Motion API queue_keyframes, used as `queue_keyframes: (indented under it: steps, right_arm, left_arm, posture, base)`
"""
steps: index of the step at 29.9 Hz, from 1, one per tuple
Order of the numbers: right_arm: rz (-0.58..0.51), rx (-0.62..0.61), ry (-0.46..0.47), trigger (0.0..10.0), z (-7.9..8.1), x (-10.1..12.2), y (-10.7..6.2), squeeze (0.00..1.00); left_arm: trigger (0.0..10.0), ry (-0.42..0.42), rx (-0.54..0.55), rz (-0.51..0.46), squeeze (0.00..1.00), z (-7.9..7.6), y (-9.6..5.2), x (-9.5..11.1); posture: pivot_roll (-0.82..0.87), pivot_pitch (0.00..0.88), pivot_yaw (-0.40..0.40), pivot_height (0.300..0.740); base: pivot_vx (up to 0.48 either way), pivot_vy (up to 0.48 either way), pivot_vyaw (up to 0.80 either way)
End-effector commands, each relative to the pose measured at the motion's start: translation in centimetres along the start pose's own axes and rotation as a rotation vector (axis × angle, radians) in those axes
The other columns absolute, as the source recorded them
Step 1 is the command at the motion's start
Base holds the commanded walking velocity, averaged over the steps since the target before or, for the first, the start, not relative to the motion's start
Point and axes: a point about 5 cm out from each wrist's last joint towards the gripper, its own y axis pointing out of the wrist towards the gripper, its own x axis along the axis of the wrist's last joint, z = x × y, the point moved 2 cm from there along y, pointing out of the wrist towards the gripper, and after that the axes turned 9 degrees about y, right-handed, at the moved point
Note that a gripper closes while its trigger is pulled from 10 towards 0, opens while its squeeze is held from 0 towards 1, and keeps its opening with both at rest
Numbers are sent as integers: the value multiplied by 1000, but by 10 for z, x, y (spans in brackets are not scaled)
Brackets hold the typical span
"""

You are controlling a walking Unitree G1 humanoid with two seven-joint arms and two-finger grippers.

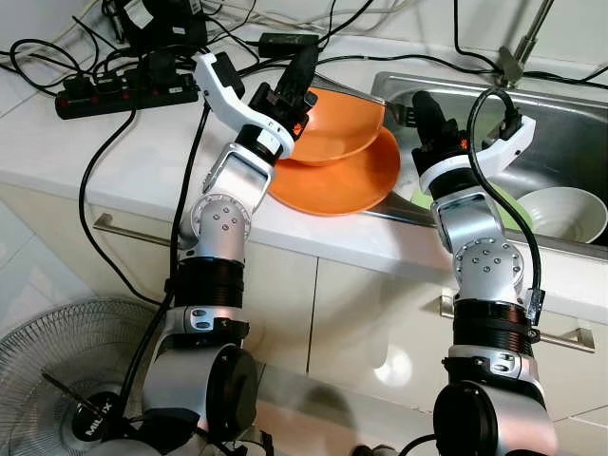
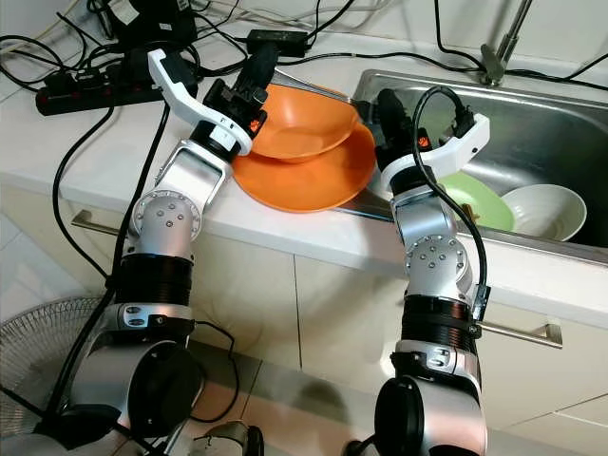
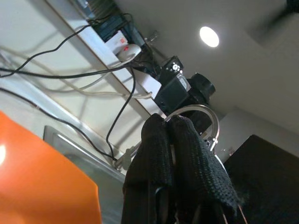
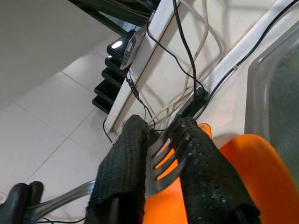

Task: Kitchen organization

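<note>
An orange bowl (image 1: 332, 128) sits in an orange plate (image 1: 347, 180) on the white counter (image 1: 123, 142), right beside the sink (image 1: 560, 133). My left gripper (image 1: 302, 71) hovers over the bowl's far left rim. Its fingers (image 3: 173, 154) are pressed together, shut, and a metal fork's handle is held between them. My right gripper (image 1: 427, 112) is raised at the sink's left edge, open around the fork's head. The tines lie between its fingers (image 4: 124, 163), and the handle (image 1: 400, 113) sticks out toward the bowl.
A green plate (image 2: 475, 199) and a white bowl (image 1: 570, 214) lie in the sink, with the faucet (image 1: 518, 52) behind. A black power strip (image 1: 123, 95) and tangled cables cover the counter's back left. A fan (image 1: 66, 380) stands on the floor at my left.
</note>
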Motion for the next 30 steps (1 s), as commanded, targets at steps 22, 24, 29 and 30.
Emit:
queue_keyframes:
  steps: [22, 24, 29, 30]
  right_arm:
    - [-229, -28, 97, 0, 8, 40, 10, 0]
    - [-250, -32, 107, 0, 7, 44, 11, 0]
    - [-331, -52, 138, 0, 5, 61, 14, 0]
    - [-339, -55, 139, 0, 5, 63, 14, 0]
  left_arm:
    - [10000, 82, -39, 119, 1000, -15, 1, -27]
    - [10000, 87, -41, 123, 1000, -15, 1, -28]
    - [10000, 95, -37, 146, 0, -14, -1, -33]
    - [10000, 95, -37, 147, 0, -14, -1, -33]
  posture:
    - [76, 54, 47, 740]
    - [76, 54, 47, 740]
    - [80, 53, 45, 740]
    - [80, 53, 45, 740]
  base:
    - [0, 0, 0]
    - [0, 0, 0]
    - [0, 0, 0]
    - [0, 0, 0]
